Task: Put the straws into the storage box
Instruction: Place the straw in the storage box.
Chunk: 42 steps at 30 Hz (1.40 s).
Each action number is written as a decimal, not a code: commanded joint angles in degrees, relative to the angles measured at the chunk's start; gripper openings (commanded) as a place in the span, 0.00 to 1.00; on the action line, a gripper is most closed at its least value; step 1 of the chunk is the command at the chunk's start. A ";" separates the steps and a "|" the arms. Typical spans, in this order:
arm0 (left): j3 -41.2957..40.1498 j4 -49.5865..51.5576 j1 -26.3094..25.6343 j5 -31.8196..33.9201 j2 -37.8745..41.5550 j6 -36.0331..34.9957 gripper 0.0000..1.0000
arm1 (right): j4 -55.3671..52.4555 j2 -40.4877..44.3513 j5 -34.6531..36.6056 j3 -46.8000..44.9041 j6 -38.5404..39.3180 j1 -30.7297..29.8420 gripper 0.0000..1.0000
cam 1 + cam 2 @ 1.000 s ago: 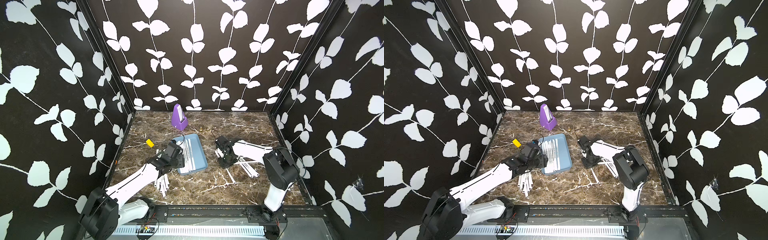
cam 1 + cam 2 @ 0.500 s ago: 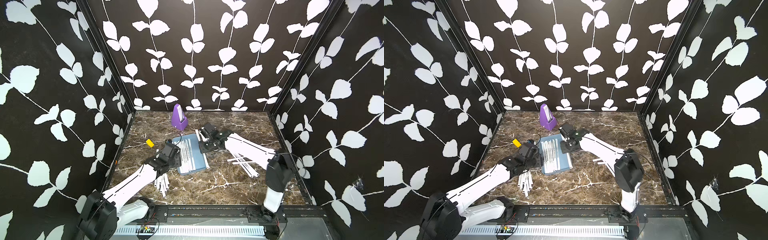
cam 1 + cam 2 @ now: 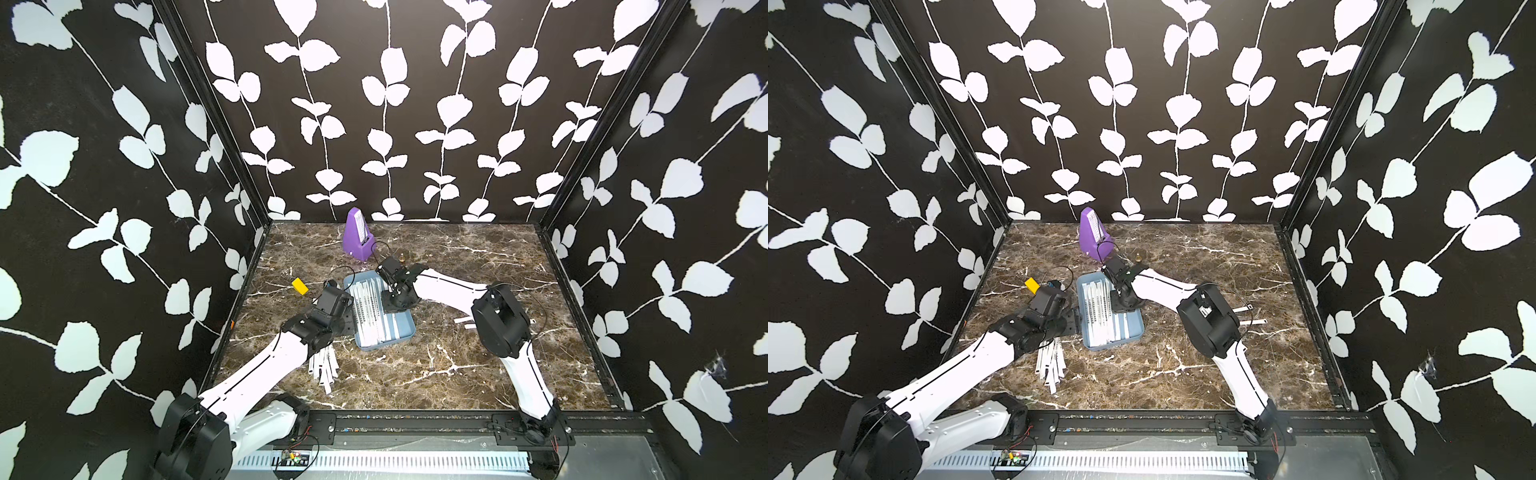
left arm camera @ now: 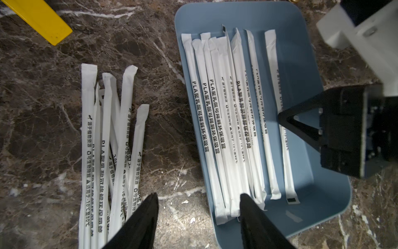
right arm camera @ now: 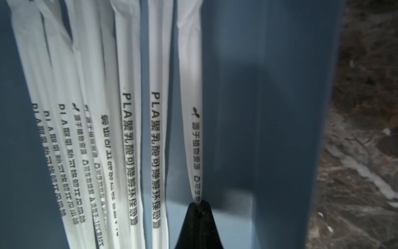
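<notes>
The storage box (image 3: 405, 327) (image 3: 1133, 328) (image 4: 301, 64) (image 5: 269, 107) is a light blue tray at mid table, with several white wrapped straws (image 3: 368, 311) (image 3: 1098, 311) (image 4: 226, 120) lying lengthwise in it. My right gripper (image 3: 389, 308) (image 3: 1121, 306) (image 4: 280, 116) (image 5: 199, 203) is low over the tray's right half, shut on one straw (image 5: 190, 86) that runs along the tray floor. My left gripper (image 3: 345, 321) (image 3: 1073, 322) (image 4: 199, 198) stands open and empty, straddling the tray's left rim. A loose pile of straws (image 3: 324, 365) (image 3: 1050, 361) (image 4: 112, 140) lies on the table left of the tray.
A purple metronome (image 3: 357, 237) (image 3: 1094, 235) stands behind the tray. A yellow block (image 3: 300, 286) (image 3: 1032, 284) (image 4: 38, 19) lies at the left. Several more straws (image 3: 463, 322) (image 3: 1252, 316) lie right of the tray, partly behind my right arm's elbow. Black leaf-patterned walls close three sides.
My right gripper has swung left from the straws on the right side to above the tray, carrying one straw. The left arm has barely moved.
</notes>
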State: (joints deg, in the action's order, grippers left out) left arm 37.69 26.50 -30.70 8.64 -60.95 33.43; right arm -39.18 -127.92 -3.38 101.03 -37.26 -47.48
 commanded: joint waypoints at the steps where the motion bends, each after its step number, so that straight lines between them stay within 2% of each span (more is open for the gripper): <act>1: -0.26 -0.23 0.29 -0.46 -0.36 -0.56 0.63 | -1.51 -1.19 -0.82 3.42 -0.18 -0.11 0.04; 15: 0.10 -0.42 0.30 -0.60 -1.34 -0.82 0.63 | -1.11 -4.23 -2.43 5.74 -2.29 -0.07 0.06; 22: -0.08 0.28 0.40 0.13 -0.40 -0.82 0.62 | -1.22 -1.54 -1.95 4.87 -1.99 -0.07 0.17; 28: 1.23 1.93 0.64 0.93 -0.09 -2.14 0.62 | -2.91 4.78 -0.64 3.62 -0.25 0.25 0.22; 31: 3.14 4.54 0.68 3.08 0.03 -4.54 0.62 | -2.17 11.35 -1.01 -2.16 0.79 1.47 0.26; 34: 4.33 6.58 0.92 4.80 -1.07 -7.82 0.62 | -0.03 19.42 -1.07 -11.90 1.94 3.87 0.28; 36: 4.93 8.08 1.53 4.82 -3.08 -9.01 0.58 | 0.51 24.01 -0.75 -17.57 2.29 5.50 0.28; 40: 6.71 12.78 3.09 4.95 -8.14 -9.48 0.37 | 2.09 30.33 -0.31 -25.24 1.93 6.92 0.29; 42: 7.22 15.54 4.00 4.83 -9.76 -9.50 0.32 | 3.21 31.79 -0.60 -28.16 1.38 6.88 0.29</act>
State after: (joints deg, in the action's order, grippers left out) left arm 43.62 35.27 -27.86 12.34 -69.43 25.36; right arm -37.54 -96.82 -4.40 77.47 -35.83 -39.68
